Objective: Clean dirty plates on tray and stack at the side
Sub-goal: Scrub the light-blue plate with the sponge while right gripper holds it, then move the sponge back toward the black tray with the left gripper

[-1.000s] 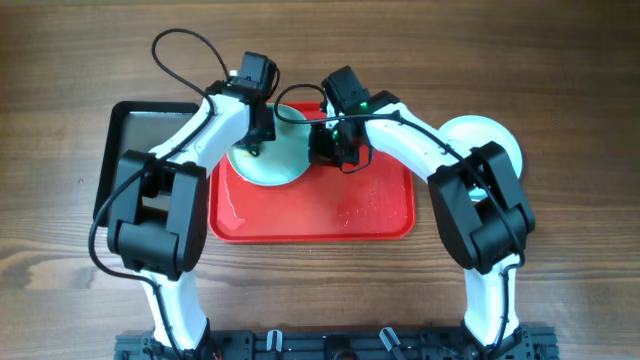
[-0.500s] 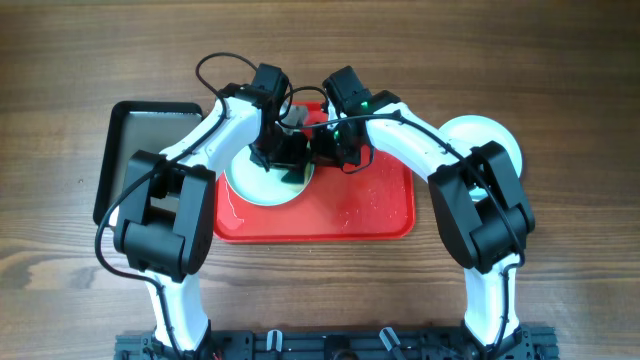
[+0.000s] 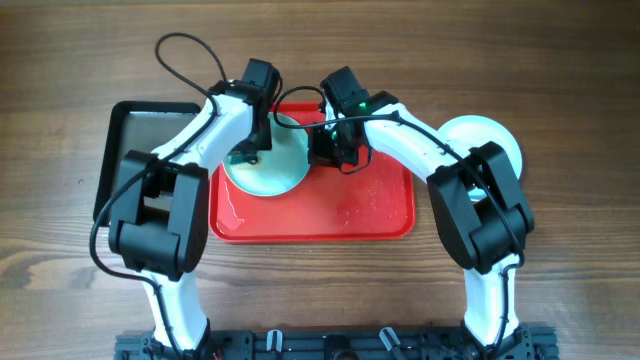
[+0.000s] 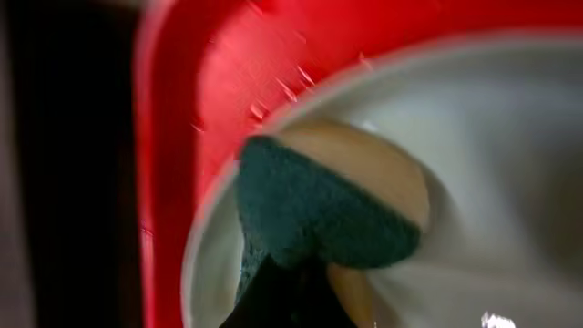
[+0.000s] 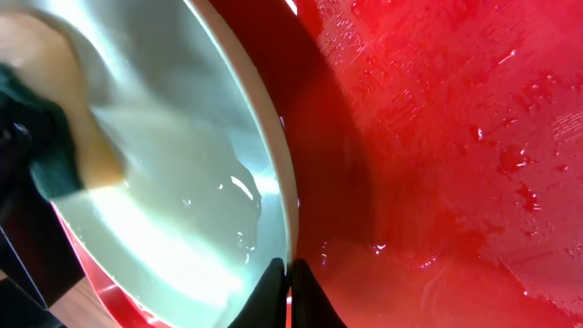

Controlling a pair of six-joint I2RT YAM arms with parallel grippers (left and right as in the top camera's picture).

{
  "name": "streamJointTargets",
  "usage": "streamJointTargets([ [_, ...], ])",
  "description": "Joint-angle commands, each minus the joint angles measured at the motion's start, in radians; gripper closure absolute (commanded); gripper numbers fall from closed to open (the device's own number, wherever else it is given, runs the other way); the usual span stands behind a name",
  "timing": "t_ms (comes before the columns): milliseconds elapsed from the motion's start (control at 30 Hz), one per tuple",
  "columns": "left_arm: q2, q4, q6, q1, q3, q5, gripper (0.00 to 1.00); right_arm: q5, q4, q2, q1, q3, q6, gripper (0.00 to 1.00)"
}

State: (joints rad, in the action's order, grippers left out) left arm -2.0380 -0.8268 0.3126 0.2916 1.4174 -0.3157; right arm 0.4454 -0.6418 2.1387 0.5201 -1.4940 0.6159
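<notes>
Tray: the red tray [image 3: 380,215] sits mid-table on the wooden table [image 3: 560,60], its floor beaded with water drops and a thin wet film.
Plate: a pale turquoise plate [image 3: 285,172] lies in the tray's back left part, between the two arms, its inner face glossy and wet.
Left gripper: the left gripper [image 3: 248,152] reaches down over the plate's left side, its fingers clamped on a sponge [image 4: 319,210].
Sponge: dark green scouring face over a yellow body, pressed against the inside of the plate close to its rim, just beside the tray's raised edge.
Right gripper: the right gripper [image 5: 288,273] pinches the plate's right-hand rim between its fingertips; a dark shadow lies under that rim on the tray floor.
Side of the table: a white plate [image 3: 505,140] rests on the wood to the right of the tray, partly hidden by the right arm; whether more lie under it cannot be told.
Other tray: a dark metal tray [image 3: 140,130] lies just left of the red one, under the left arm.
</notes>
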Motion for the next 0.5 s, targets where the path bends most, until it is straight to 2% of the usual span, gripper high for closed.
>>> streamJointTargets([
  [0, -0.021, 0.132, 0.066, -0.019, -0.009, -0.126, 0.96, -0.032, -0.009, 0.014, -0.007, 0.011, -0.014, 0.96],
  [67, -0.021, 0.200, 0.061, -0.019, -0.009, -0.033, 0.96, -0.032, -0.009, 0.014, -0.007, 0.011, -0.014, 0.96],
  [167, -0.021, 0.279, -0.051, -0.019, -0.009, 0.315, 0.96, -0.032, -0.010, 0.014, -0.007, 0.011, -0.015, 0.96],
  [267, -0.021, 0.293, -0.165, -0.019, -0.009, 0.646, 0.96, -0.032, -0.009, 0.014, -0.007, 0.011, -0.015, 0.96],
  [400, -0.021, 0.249, -0.240, -0.019, -0.009, 0.872, 0.96, -0.032, -0.010, 0.014, -0.007, 0.011, -0.015, 0.96],
  [467, -0.021, 0.209, -0.274, -0.019, -0.009, 0.932, 0.96, -0.032, -0.010, 0.014, -0.007, 0.011, -0.015, 0.96],
])
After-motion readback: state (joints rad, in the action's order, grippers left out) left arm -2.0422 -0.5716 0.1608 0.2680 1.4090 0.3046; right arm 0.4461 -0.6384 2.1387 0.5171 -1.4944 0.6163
